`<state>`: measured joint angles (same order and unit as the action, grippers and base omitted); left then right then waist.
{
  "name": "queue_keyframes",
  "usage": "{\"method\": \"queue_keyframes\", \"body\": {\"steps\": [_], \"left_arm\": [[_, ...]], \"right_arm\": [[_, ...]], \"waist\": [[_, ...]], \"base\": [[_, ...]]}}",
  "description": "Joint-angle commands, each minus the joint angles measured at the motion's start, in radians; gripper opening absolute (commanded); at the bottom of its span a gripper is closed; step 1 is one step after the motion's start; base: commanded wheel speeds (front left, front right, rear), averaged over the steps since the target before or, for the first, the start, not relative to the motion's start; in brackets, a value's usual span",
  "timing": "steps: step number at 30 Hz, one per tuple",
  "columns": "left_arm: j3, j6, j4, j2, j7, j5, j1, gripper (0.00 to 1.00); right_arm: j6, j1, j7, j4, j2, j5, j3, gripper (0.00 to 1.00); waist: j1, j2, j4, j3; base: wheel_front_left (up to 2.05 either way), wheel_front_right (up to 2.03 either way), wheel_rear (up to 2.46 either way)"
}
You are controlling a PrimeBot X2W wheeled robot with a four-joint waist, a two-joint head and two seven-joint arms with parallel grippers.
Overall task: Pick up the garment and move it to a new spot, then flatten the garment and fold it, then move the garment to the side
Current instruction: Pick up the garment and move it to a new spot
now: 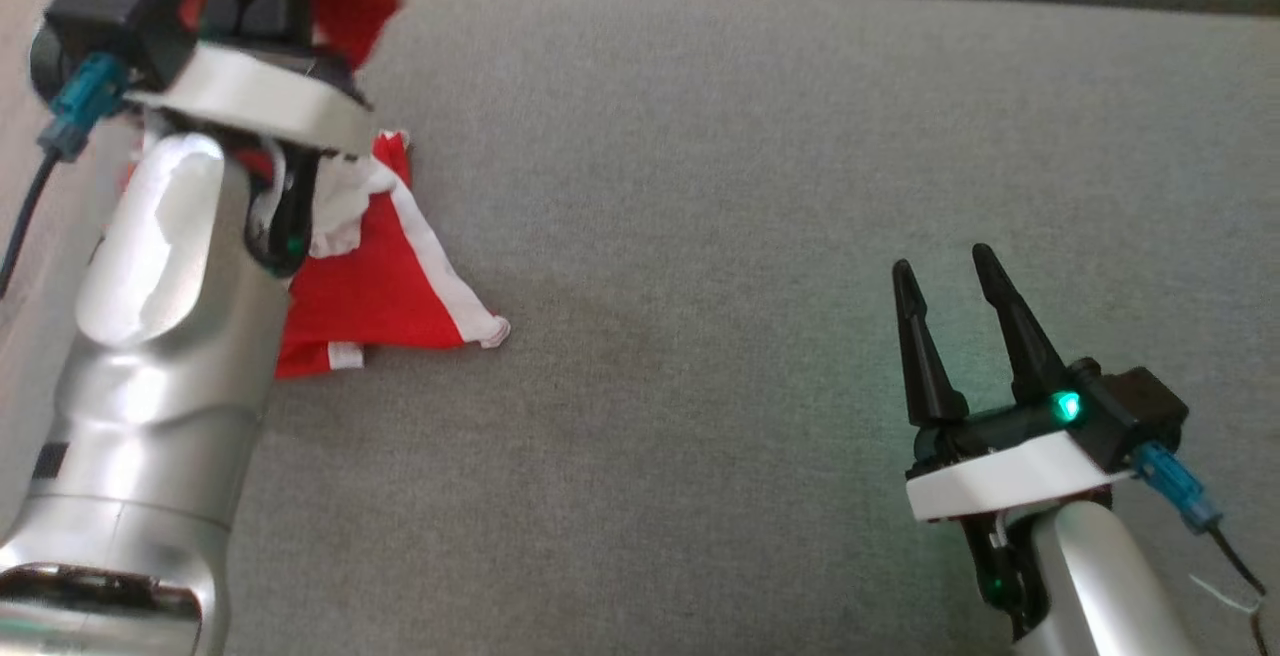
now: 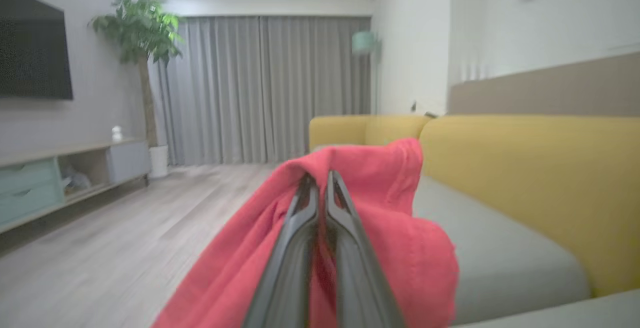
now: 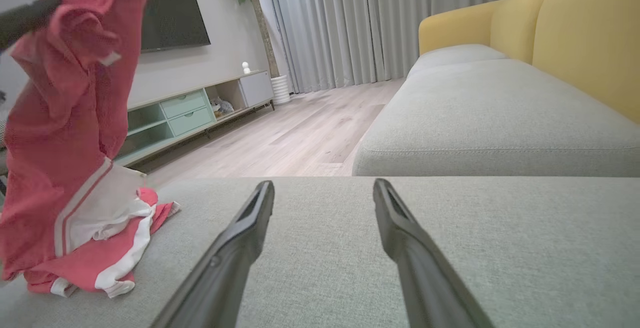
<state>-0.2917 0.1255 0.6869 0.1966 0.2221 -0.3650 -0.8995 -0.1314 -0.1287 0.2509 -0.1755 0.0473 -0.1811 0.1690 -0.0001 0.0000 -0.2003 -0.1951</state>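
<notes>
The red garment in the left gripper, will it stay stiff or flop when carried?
Probably floppy: the garment hangs limp from the left gripper, its lower end bunched on the grey cushion. Likely light, since thin folds drape over the closed gripper. It may drag or swing when carried.

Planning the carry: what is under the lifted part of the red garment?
The garment hangs from the shut left pincer; below, its striped lower end lies heaped on the grey cushion. Anything beneath that heap is covered.
</notes>
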Motion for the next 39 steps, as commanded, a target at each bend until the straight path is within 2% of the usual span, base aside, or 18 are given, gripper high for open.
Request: {"method": "queue_keyframes", "body": {"steps": [1,4,9,15,21,27,28,29,34,39], "left_arm": [[0.004,0.005,-0.102,0.05,0.014,-0.031,-0.039,0.0],[-0.015,0.005,-0.199,0.062,0.003,-0.058,-0.026,0.0],[-0.038,0.005,-0.316,0.043,-0.06,-0.105,0.006,0.0],[-0.113,0.0,-0.443,0.01,-0.145,-0.11,0.042,0.0],[-0.186,-0.007,-0.47,-0.047,-0.163,-0.09,0.046,0.0],[-0.241,-0.006,-0.39,-0.103,-0.168,-0.084,-0.03,0.01],[-0.247,-0.006,-0.363,-0.11,-0.169,-0.086,-0.047,0.47],[-0.257,-0.006,-0.336,-0.113,-0.167,-0.08,-0.067,1.0],[-0.31,-0.002,-0.19,-0.131,-0.157,-0.073,-0.129,1.0],[-0.343,0.001,-0.109,-0.137,-0.111,-0.084,-0.14,1.0]], "right_arm": [[0.001,0.009,0.011,0.028,0.003,-0.016,0.026,1.0],[0.001,0.014,0.011,0.028,0.003,-0.027,0.028,1.0],[0.001,0.012,0.011,0.032,0.003,-0.044,0.033,1.0],[0.001,-0.009,0.011,0.053,0.003,-0.072,0.045,1.0],[0.001,-0.019,0.011,0.062,0.003,-0.09,0.072,1.0],[0.001,-0.04,0.011,0.08,0.003,-0.124,0.099,1.0],[0.001,-0.042,0.011,0.082,0.003,-0.13,0.103,1.0],[0.001,-0.044,0.011,0.085,0.003,-0.137,0.108,1.0],[0.001,-0.046,0.011,0.096,0.003,-0.163,0.111,1.0],[0.001,-0.042,0.011,0.098,0.003,-0.166,0.084,1.0]], "waist": [[0.0001,0.0,0.013,0.038],[0.0001,0.0,0.038,0.058],[0.0001,0.0,0.091,0.066],[0.0001,0.0,0.204,0.044],[0.0001,0.0,0.351,0.016],[0.0001,0.0,0.499,-0.041],[0.0001,0.0,0.517,-0.049],[0.0001,0.0,0.538,-0.058],[0.0001,0.0,0.585,-0.089],[0.0001,0.0,0.56,-0.088]], "base": [[0.0,0.0,0.0],[0.0,0.0,0.0],[0.0,0.0,0.0],[0.0,0.0,0.0],[0.0,0.0,0.0],[0.0,0.0,0.0],[0.0,0.0,0.0],[0.0,0.0,0.0],[0.0,0.0,0.0],[0.0,0.0,0.0]]}}
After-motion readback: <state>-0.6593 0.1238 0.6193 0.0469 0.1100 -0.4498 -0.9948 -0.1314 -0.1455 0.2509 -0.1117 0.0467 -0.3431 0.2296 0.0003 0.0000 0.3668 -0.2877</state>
